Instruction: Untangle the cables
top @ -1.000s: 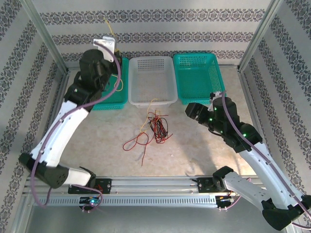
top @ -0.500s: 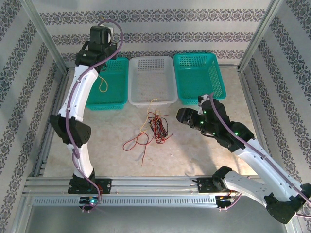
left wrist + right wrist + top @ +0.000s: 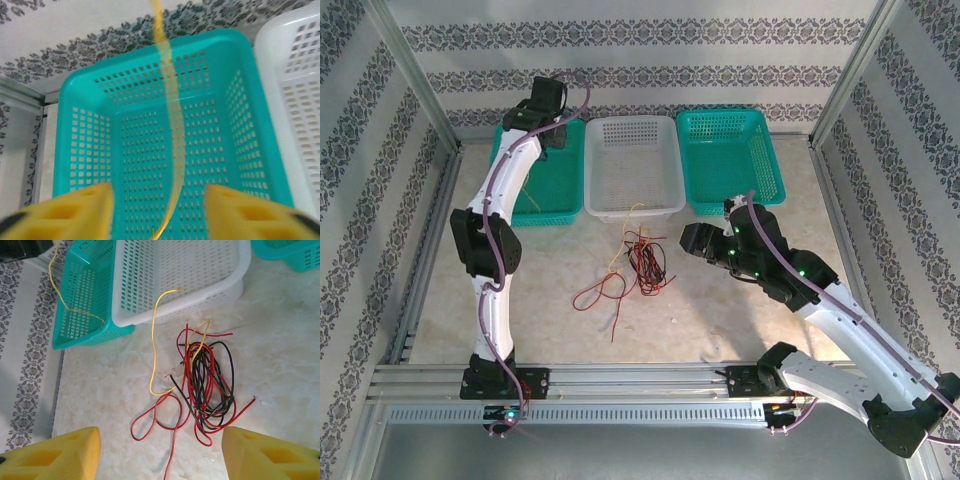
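there, the cables [image 3: 199,371] lie bunched, long axis toward the white basket [image 3: 150,285]; left fingers [image 3: 75,212] and right fingers [image 3: 57,455] both apart.

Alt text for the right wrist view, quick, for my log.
A tangle of red, black and yellow cables lies on the table in front of the white basket, ahead of the open right gripper, whose yellow fingers frame the bottom corners. A separate yellow cable runs down into the teal basket at left.
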You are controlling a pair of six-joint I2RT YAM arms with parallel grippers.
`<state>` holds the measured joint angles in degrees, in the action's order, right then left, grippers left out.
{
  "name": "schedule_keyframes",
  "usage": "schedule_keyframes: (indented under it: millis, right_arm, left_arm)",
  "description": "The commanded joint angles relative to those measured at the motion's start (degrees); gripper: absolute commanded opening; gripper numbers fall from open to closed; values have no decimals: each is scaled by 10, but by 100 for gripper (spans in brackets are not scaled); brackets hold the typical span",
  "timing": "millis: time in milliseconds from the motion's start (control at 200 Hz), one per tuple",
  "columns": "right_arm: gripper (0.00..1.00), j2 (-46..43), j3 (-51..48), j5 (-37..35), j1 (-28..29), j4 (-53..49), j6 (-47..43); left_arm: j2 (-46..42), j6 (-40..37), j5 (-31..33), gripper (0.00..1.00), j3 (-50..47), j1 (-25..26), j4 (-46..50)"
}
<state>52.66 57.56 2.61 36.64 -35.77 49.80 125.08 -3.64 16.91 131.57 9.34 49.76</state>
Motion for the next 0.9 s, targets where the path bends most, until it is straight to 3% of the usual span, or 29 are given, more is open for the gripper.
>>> schedule_keyframes:
  millis: [0,115,245,325,460,550,605,670,745,895]
  right_arm:
    - [65,-3,2,0,5,2,5]
    - [65,3,5,-1,5,-1,2]
    - [67,26,22,-32,6,-33,6]
    - [73,64,61,-105,10,-124,15]
    - [96,137,138,-225,31,-258,44]
    - [98,145,148,-249,38,-264,52]
    - [98,116,116,-258,41,-211,46]
    - [98,54,42,-245,41,-104,54]
    - [98,-3,-33,-151,4,22,46]
    - [90,20,-34,-58,-39,27,27]
  left_arm:
    - [-4,30,67,70,23,-7,-6]
    - [-40,68,63,72,2,-8,-34]
    - [-125,119,-4,64,-69,-7,-70]
    - [-229,154,-67,65,-207,-5,-158]
    - [-432,227,-209,65,-491,2,-332]
    - [-509,274,-301,57,-620,23,-361]
    - [-542,284,-320,53,-694,57,-364]
    - [-568,286,-308,53,-763,116,-368]
    - [-579,303,-298,54,-832,173,-387]
    - [-549,345,-314,56,-885,215,-448]
